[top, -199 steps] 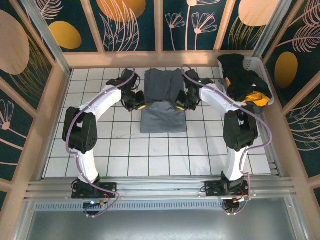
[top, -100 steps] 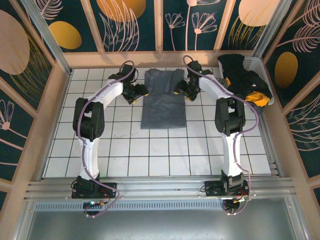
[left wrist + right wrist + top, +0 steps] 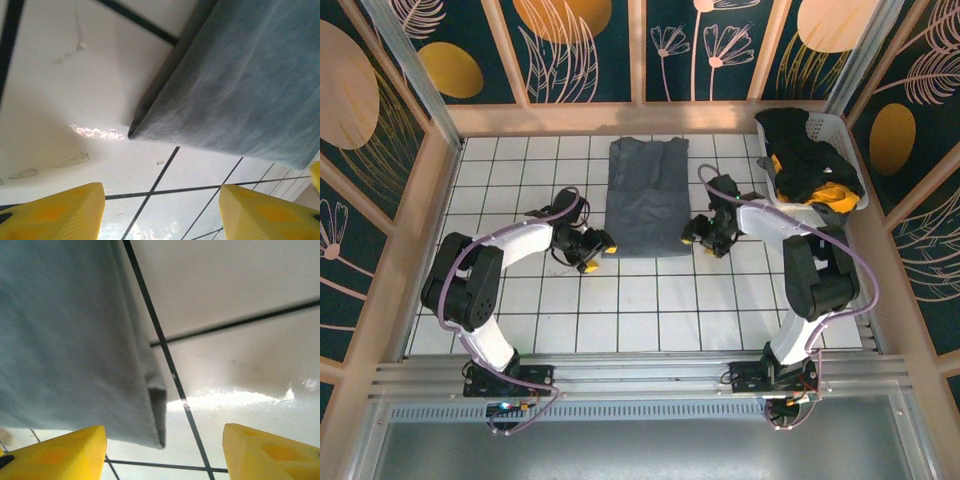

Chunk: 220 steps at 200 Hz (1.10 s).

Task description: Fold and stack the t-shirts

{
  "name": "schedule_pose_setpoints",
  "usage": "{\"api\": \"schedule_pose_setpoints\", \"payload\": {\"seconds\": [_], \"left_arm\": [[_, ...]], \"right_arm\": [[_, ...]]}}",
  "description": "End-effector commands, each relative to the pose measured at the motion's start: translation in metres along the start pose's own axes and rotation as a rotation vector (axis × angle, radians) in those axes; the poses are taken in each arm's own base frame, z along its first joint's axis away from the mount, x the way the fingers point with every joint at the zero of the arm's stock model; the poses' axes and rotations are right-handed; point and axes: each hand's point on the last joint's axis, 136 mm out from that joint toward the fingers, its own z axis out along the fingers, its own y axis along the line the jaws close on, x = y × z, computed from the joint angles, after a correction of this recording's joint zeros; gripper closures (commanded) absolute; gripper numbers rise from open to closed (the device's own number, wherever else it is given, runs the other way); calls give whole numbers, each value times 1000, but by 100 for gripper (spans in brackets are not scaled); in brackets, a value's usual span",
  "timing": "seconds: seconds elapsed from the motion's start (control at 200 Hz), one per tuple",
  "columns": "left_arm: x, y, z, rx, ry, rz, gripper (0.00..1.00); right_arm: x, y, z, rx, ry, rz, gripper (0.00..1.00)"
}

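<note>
Left pincer sits low over the white tiled desk, just beside the near left corner of the slate-grey t-shirt. Its yellow fingertips are spread wide with nothing between them, and in the left wrist view the cloth's corner lies a little ahead of the gap, not touched. The right pincer mirrors it at the near right corner, equally wide and empty, with the doubled edge of the cloth just ahead of its fingertips.

The grey t-shirt lies flat at the far middle of the desk as a long narrow rectangle. Its sides appear to be turned in already, so the lengthwise fold looks done. The crosswise fold, bringing the near edge up toward the far one, seems to be the step in hand, and neither corner is gripped yet.

A black t-shirt and an orange-yellow t-shirt are heaped in the white laundry basket at the far right. No stack exists yet, so most of the job is ahead.
</note>
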Motion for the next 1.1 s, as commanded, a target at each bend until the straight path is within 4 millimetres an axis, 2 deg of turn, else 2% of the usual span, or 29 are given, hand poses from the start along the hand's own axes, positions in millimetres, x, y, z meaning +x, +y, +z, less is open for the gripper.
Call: {"api": "schedule_pose_setpoints", "payload": {"seconds": [0.0, 0.15, 0.325, 0.385, 0.47, 0.576, 0.591, 0.631, 0.746, 0.871, 1.036, 1.051, 1.096], "left_arm": [[-9, -13, 10, 66, 4, -22, 38], [-16, -7, 26, 41, 20, -10, 40], [-37, -21, 35, 39, -16, 15, 52], [-43, -29, 37, 52, -29, 20, 58], [-49, -37, 37, 60, -39, 27, 74], [-51, -36, 34, 35, -48, 36, 93], [-51, -36, 32, 32, -53, 40, 96], [-51, -37, 27, 32, -62, 46, 100], [-42, -37, 17, 40, -55, 51, 100], [-26, -29, 7, 51, -36, 44, 99], [6, -11, 2, 71, 50, 47, 100], [12, -2, 4, 59, 65, 41, 100], [24, 5, 1, 60, 90, 44, 100]], "right_arm": [[2, 23, 8, -79, -2, -10, 38], [0, 30, 20, -58, 0, -11, 45], [-6, 27, 33, -24, 19, 9, 58], [-8, 26, 34, -8, 17, 8, 63], [-12, 25, 34, 4, 2, 3, 75], [-18, 27, 30, 13, -19, -4, 94], [-19, 27, 29, 15, -21, -5, 99], [-22, 29, 25, 17, -37, -7, 100], [-25, 33, 11, 9, -74, -18, 100], [-15, 35, 1, -8, -53, -29, 100], [26, 25, -3, -31, 44, -66, 100], [31, 25, -3, -36, 53, -74, 100], [46, 24, -6, -41, 79, -99, 100]]}}
